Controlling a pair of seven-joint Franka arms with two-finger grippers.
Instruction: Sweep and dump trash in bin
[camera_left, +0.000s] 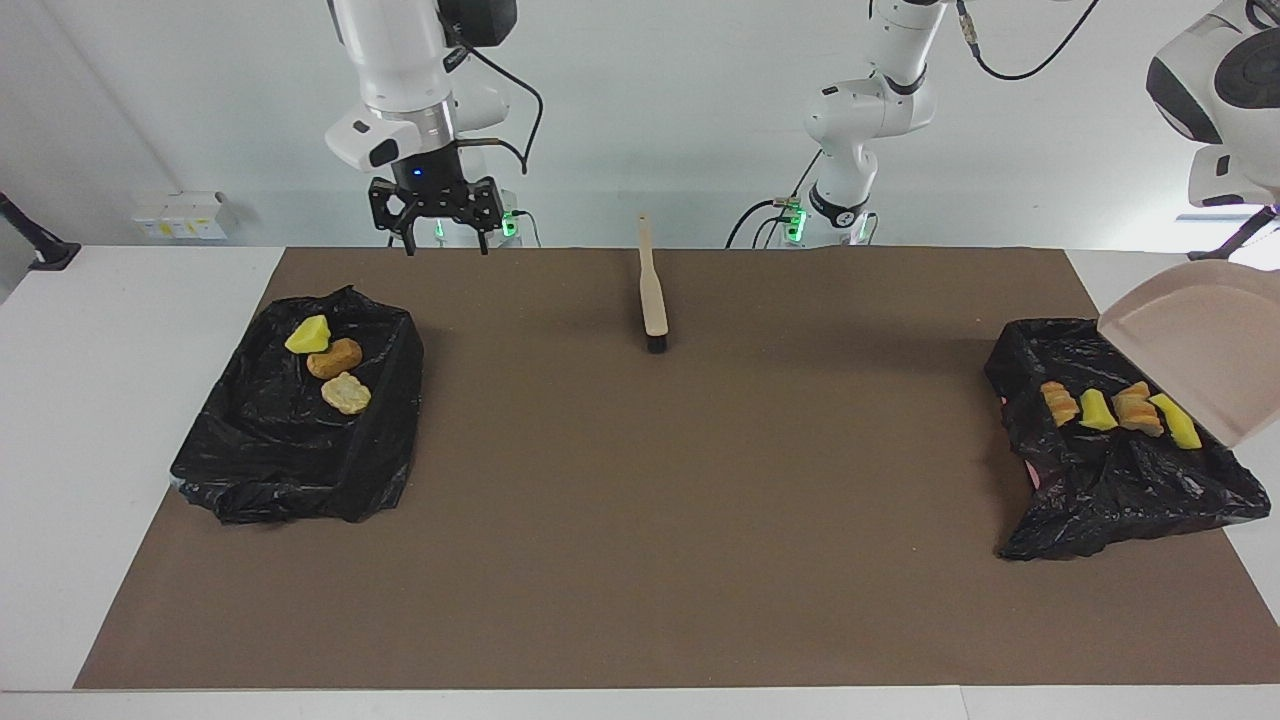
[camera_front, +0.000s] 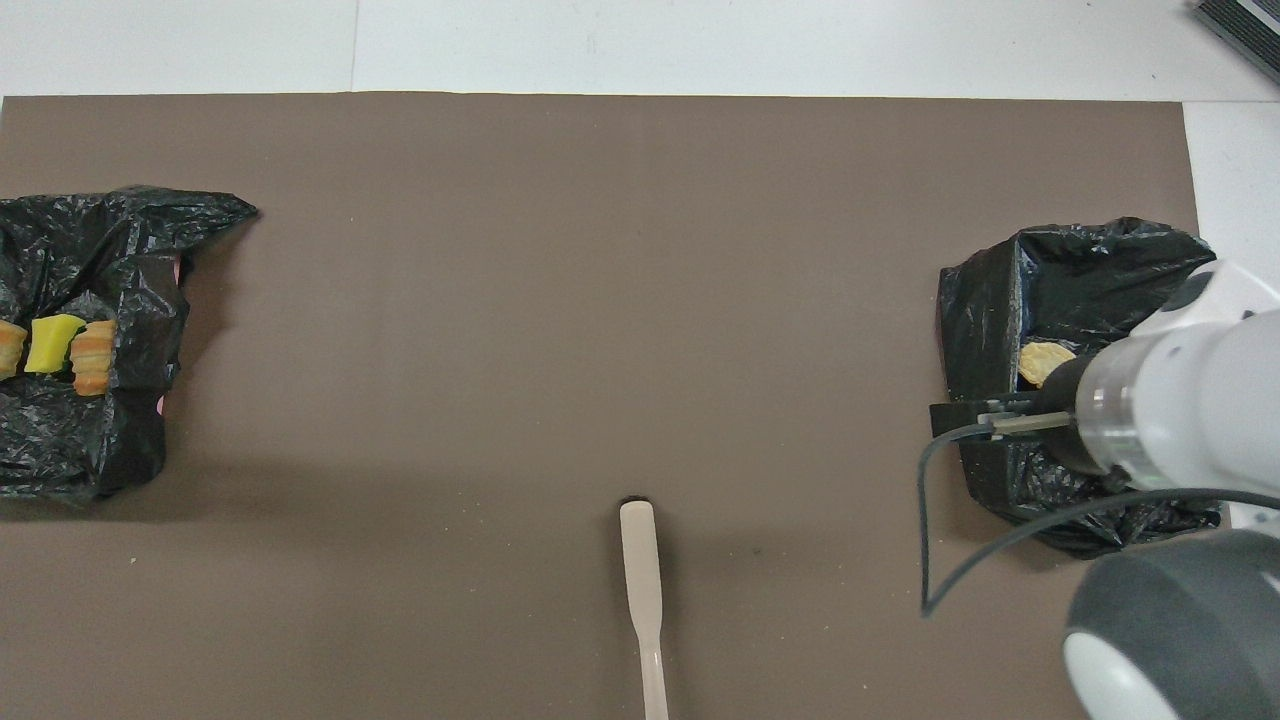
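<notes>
Two bins lined with black plastic sit on the brown mat (camera_left: 640, 560), one at each end of the tabletop. The bin at the left arm's end (camera_left: 1110, 490) lies against that end's mat edge and holds four trash chunks (camera_left: 1118, 408) in a row: orange-striped, yellow, orange-striped, yellow. The bin at the right arm's end (camera_left: 290, 450) holds three more chunks (camera_left: 330, 362): one yellow, one orange-brown, one pale tan.

The dustpan (camera_left: 1195, 360), pale pink, hangs tilted over the bin at the left arm's end, its lower lip just above the outermost yellow chunk. The left gripper itself is cut off at the frame edge in the facing view; its claw is narrow, and whether it clamps the dustpan handle cannot be told.

The right gripper (camera_left: 435, 235) hangs high over the mat, toward the right arm's end, with its claw wide and nothing in it.

The brush (camera_left: 652, 295) lies flat on the mat at the middle of the edge nearest the robots, handle pointing toward the robots, dark bristle end toward mat centre. No gripper touches it.
</notes>
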